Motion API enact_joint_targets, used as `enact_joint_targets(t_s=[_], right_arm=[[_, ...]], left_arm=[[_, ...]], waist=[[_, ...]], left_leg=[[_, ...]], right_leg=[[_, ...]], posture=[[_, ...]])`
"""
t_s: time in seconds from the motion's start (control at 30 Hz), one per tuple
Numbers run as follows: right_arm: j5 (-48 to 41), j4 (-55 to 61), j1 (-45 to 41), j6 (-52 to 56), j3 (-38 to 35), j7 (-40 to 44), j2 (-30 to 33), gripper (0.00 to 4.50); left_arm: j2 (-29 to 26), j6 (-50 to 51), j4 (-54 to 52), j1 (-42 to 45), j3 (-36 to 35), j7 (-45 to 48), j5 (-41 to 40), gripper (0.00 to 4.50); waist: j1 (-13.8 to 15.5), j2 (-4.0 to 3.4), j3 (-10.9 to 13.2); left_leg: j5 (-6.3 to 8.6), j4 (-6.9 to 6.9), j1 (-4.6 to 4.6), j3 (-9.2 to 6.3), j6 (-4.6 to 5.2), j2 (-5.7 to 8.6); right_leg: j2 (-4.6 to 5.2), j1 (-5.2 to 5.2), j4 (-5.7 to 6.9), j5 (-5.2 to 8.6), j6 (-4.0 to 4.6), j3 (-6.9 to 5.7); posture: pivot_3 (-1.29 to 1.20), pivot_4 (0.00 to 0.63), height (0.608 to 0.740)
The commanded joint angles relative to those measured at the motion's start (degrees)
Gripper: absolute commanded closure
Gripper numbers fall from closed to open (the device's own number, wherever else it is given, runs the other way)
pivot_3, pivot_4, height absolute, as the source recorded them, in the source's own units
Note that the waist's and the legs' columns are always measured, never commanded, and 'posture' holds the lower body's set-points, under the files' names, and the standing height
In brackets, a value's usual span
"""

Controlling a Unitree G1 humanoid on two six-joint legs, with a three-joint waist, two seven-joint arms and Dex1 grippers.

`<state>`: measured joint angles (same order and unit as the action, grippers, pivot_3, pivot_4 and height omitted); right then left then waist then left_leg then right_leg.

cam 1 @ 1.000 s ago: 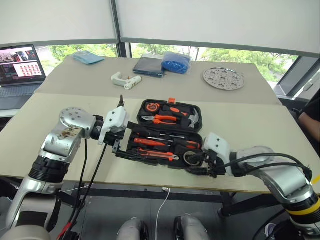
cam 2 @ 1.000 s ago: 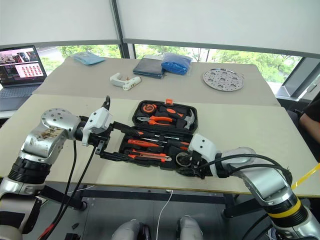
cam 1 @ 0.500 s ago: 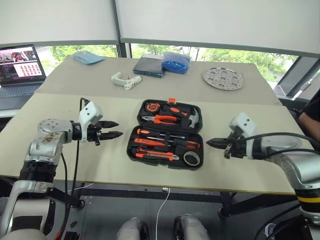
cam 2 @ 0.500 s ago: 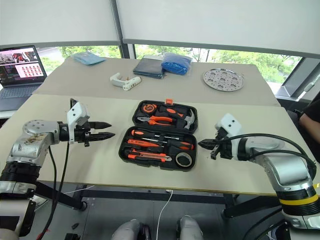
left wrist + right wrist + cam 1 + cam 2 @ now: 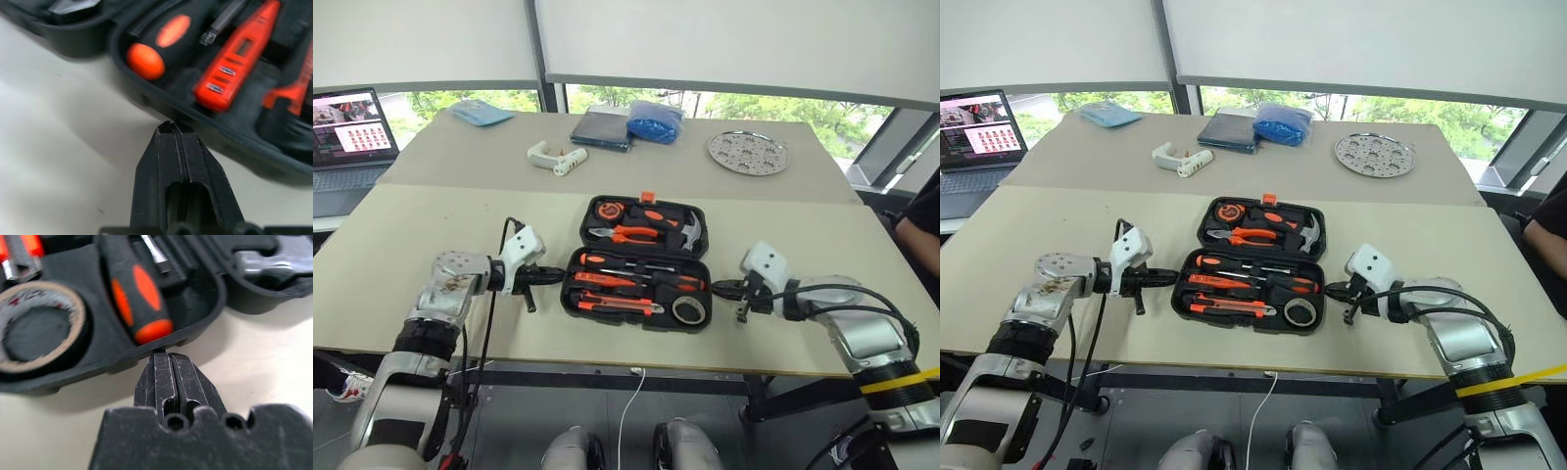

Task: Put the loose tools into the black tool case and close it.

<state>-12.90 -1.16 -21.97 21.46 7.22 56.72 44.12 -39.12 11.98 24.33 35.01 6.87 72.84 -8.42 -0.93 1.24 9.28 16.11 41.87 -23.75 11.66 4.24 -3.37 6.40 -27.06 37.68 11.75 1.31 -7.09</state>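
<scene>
This looks like an office or lab room. Two plain beige tables (image 5: 783, 211) stand before wide windows (image 5: 783, 106) with white roller blinds (image 5: 724, 44), trees outside. An open laptop (image 5: 347, 137) sits far left.

Bright daylight from the far windows; soft shadows – wrist views blurred close up.

The tool case (image 5: 641, 264) lies open on the near table (image 5: 401, 255), with screwdrivers (image 5: 626, 279) and a tape roll (image 5: 687, 310) in its near half. The left gripper (image 5: 553, 276) sits just left of the case, the right gripper (image 5: 720, 288) just right. A perforated plate (image 5: 748, 153) lies behind on the far table.
</scene>
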Motion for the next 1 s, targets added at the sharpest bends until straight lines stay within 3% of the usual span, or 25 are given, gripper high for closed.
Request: enact_joint_targets(t_s=[0.03, 0.27, 0.4, 0.47, 0.5, 0.6, 0.87, 0.9, 1.0], right_arm=[[-3.46, 8.83, 1.80, -1.27, -0.02, 5.10, 0.67, 4.50], [-2.10, 15.83, 8.79, -0.10, -1.62, 4.09, 2.20, 4.50], [3.73, 12.24, 8.54, 1.76, -2.76, -2.37, 2.78, 4.50], [3.46, 10.63, 7.63, 5.32, -5.13, -4.92, 2.93, 4.50], [2.06, 10.44, 7.06, 7.76, -6.64, -5.37, 3.00, 3.92], [-2.23, 11.03, 5.05, 13.99, -9.81, -4.74, 3.52, 2.98], [-7.87, 1.17, -13.11, 32.21, -10.74, -10.37, -3.28, 0.36], [-7.24, -1.84, -15.83, 33.34, -9.86, -11.70, -4.92, 0.03], [-5.53, -11.11, -22.59, 35.59, -8.92, -16.57, -9.96, 0.03]], left_arm=[[-0.75, 1.49, -8.56, -2.86, 1.89, 5.38, -2.72, 4.46], [-3.76, 1.59, -15.31, -9.77, 1.31, 5.56, -2.09, 4.46], [-5.35, 1.86, -13.89, -10.79, -0.36, 3.19, -0.81, 4.46], [-6.82, 3.09, -12.07, -10.89, -1.88, 3.38, -1.48, 3.97], [-7.40, 4.48, -10.67, -10.49, -2.85, 3.08, -1.97, 3.81], [-7.06, 10.64, -5.50, -6.53, -5.83, -0.46, -3.92, 2.69], [1.55, 34.45, 8.62, 14.54, -9.58, -11.96, -8.36, 0.03], [3.40, 36.37, 10.84, 17.24, -9.53, -13.54, -8.40, 0.00], [8.07, 37.50, 18.58, 23.05, -9.14, -18.62, -6.73, 0.00]], waist=[[-0.02, 0.00, 0.00], [0.03, -0.01, 0.00], [0.11, -0.01, 0.00], [0.17, 0.00, 0.00], [0.16, 0.00, 0.00], [0.10, -0.01, 0.00], [0.25, 0.09, 0.04], [0.26, 0.09, 0.04], [0.07, 0.09, 0.04]], left_leg=[[0.00, -0.05, 0.01, 0.00, 0.00, 0.00], [0.02, -0.08, 0.06, -0.03, -0.03, -0.04], [0.02, -0.06, 0.09, -0.03, -0.03, -0.05], [0.02, -0.06, 0.12, -0.03, -0.03, -0.05], [0.02, -0.06, 0.11, -0.04, -0.03, -0.05], [0.02, -0.06, 0.15, -0.04, -0.04, -0.06], [-0.12, -0.01, 0.12, -0.11, -0.11, -0.07], [-0.12, -0.02, 0.12, -0.11, -0.10, -0.04], [-0.14, -0.02, 0.03, -0.08, -0.09, 0.05]], right_leg=[[0.00, 0.00, -0.01, 0.01, 0.02, 0.00], [0.03, -0.03, 0.01, 0.10, 0.05, 0.00], [0.09, 0.01, 0.01, 0.11, 0.04, 0.01], [0.14, 0.01, 0.05, 0.10, 0.04, 0.02], [0.14, 0.01, 0.07, 0.10, 0.05, 0.02], [0.15, -0.01, 0.15, 0.09, 0.10, 0.04], [0.03, 0.03, 0.28, -0.03, 0.17, -0.02], [0.04, 0.03, 0.29, -0.03, 0.18, -0.02], [0.01, -0.02, 0.29, -0.04, 0.19, -0.02]], posture=[[0.00, 0.150, 0.718], [0.00, 0.150, 0.718], [0.00, 0.150, 0.718], [0.00, 0.150, 0.718], [0.00, 0.150, 0.718], [0.00, 0.150, 0.718], [0.00, 0.150, 0.718], [0.00, 0.150, 0.718], [0.00, 0.150, 0.718]])
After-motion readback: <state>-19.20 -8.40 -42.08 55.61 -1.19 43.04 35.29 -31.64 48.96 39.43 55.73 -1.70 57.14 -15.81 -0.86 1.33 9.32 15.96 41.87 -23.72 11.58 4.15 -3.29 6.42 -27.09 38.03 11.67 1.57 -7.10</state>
